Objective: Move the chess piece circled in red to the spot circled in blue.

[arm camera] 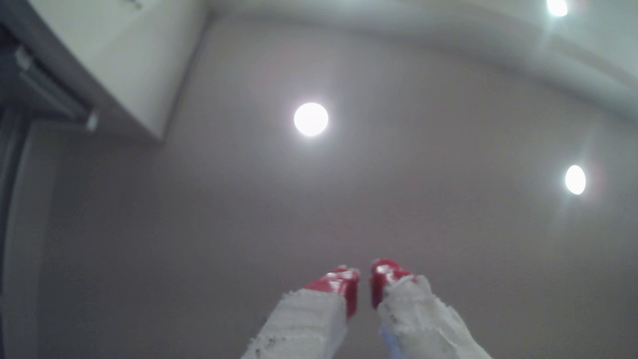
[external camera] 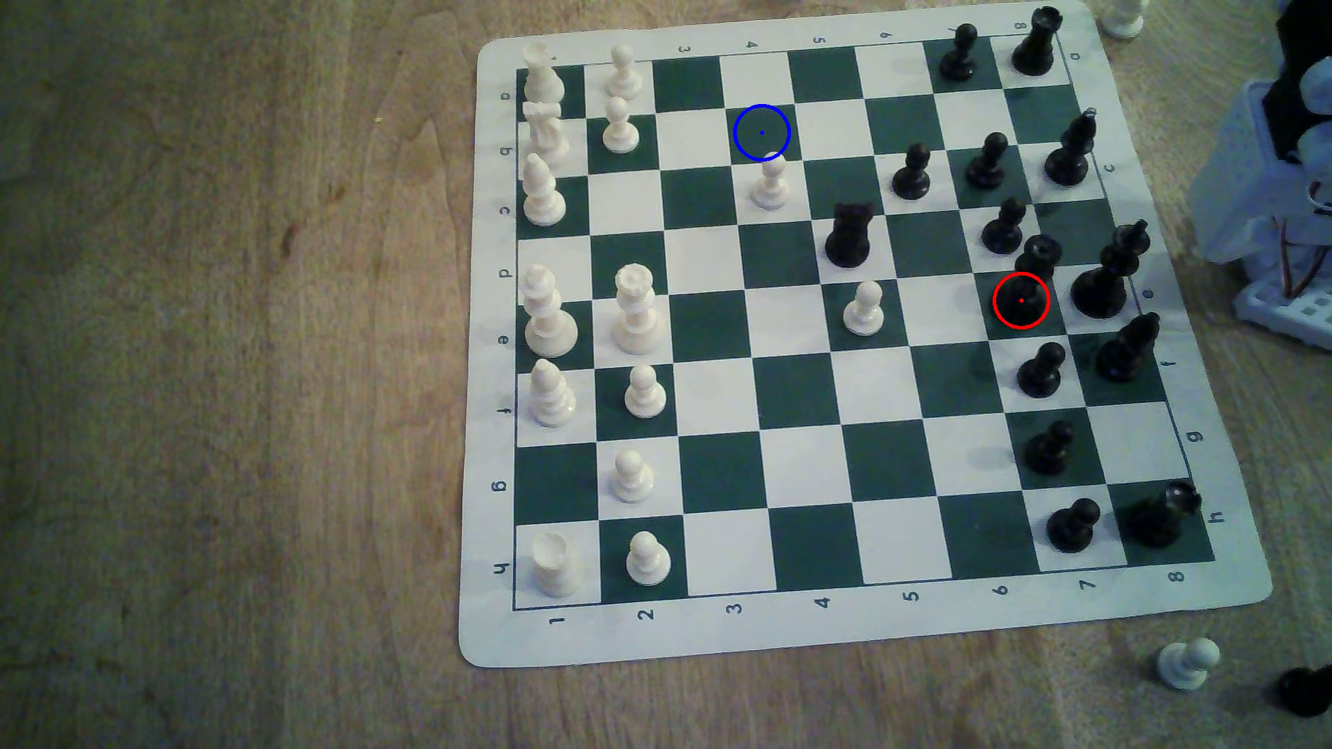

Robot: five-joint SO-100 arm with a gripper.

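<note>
The black queen (external camera: pixel 1032 277) stands upright on the red-ringed dark green square near the exterior view's right edge of the chessboard (external camera: pixel 490 360), with a black pawn (external camera: pixel 1003 229) just behind it and the black king (external camera: pixel 1106 277) just beside it. The blue-ringed square (external camera: pixel 762 132) lies well apart, across the board, with a white pawn (external camera: pixel 770 184) just beside it. The queen looks like light, stiff, smooth plastic, likely slippery; the narrow neck under the coronet seems the best place to grip it. In the wrist view the gripper (arm camera: pixel 365 276) points at the ceiling, its red-tipped fingers (arm camera: pixel 340 281) nearly closed with a thin gap, holding nothing.
</note>
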